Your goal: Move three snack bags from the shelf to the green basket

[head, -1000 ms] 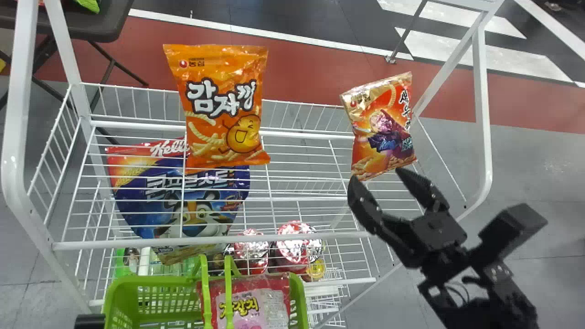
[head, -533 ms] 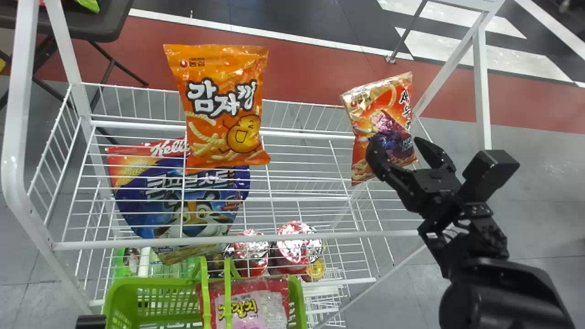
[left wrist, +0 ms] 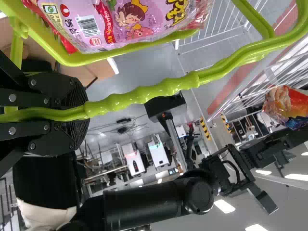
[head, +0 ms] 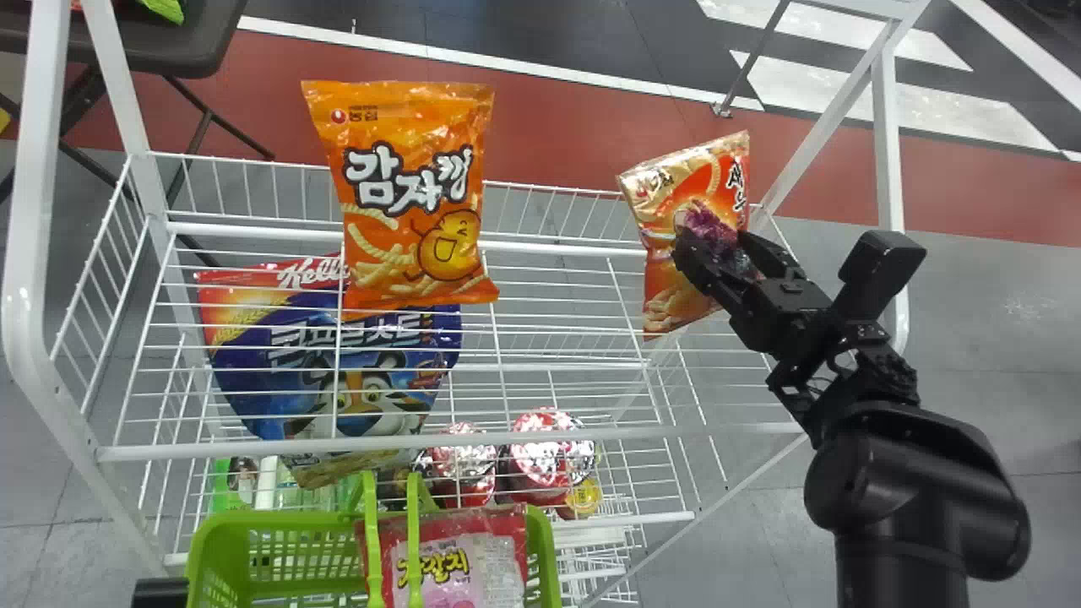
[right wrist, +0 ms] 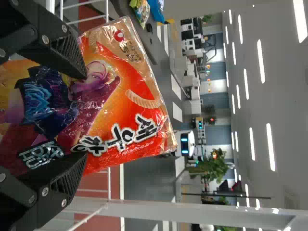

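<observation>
Gripper, right (head: 714, 241): straddling face of red snack bag (head: 659, 295) at right of shelf (head: 549, 438) with parted fingers, partly covering print. Orange snack bag (head: 405, 127): occupying shelf. Gripper, left (left wrist: 86, 109): clenching handle (left wrist: 144, 95). Green basket (head: 279, 518): containing pink snack bag (head: 494, 566), running off bottom edge.

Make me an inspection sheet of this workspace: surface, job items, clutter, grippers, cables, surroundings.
Surface: white wire shelf
Job items: orange bag and red-gold bag at the shelf; pink bag in green basket
Clutter: blue bag, cups lower down
Grippers: left clamped on basket handle; right at red-gold bag, jaws apart
Cables: black loop on right arm
Surroundings: dark table beyond, left
</observation>
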Tool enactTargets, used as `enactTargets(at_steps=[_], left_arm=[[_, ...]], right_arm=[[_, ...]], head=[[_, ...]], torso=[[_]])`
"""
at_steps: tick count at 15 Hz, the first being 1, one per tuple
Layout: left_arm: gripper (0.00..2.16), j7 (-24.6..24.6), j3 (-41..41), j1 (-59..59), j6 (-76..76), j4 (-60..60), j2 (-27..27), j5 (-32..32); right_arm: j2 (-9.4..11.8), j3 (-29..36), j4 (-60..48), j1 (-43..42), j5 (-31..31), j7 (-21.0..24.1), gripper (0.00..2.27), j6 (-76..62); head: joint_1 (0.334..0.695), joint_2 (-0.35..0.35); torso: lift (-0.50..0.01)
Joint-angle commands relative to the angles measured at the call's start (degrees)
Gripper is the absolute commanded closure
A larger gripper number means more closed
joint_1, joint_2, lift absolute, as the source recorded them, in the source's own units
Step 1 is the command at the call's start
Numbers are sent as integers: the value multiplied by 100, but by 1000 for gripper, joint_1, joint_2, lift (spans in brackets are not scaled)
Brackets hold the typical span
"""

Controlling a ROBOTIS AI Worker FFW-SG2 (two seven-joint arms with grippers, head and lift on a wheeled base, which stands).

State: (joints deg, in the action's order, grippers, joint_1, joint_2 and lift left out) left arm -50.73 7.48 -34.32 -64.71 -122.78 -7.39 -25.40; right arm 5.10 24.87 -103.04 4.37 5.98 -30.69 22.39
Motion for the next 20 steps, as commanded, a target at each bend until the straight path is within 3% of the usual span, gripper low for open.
enactTargets(at_steps=[1,6,11,15,18,20], left_arm=[[1750,10,-1,30,-12,26,1,0],[1750,10,8,57,-12,26,1,-9],[1750,10,16,66,-12,44,1,-18],[1750,19,60,74,6,35,19,-9],[1750,28,87,101,6,35,19,0],[1750,28,104,109,6,44,19,0]], right_arm=[[-9,0,-146,116,26,-122,2186,201],[-62,88,-1007,714,246,-236,2246,113],[-159,501,-2361,1865,1142,-385,2246,464],[-413,1063,-3697,2788,1995,-1036,2246,2257],[-515,1564,-3978,3113,2944,-1572,2246,4033],[-515,1731,-3987,3157,3164,-1818,2250,5140]], head=[[695,-350],[695,-350],[695,-350],[695,-350],[695,-350],[695,-350]], torso=[[-48],[-48],[-48],[-48],[-48],[-48]])
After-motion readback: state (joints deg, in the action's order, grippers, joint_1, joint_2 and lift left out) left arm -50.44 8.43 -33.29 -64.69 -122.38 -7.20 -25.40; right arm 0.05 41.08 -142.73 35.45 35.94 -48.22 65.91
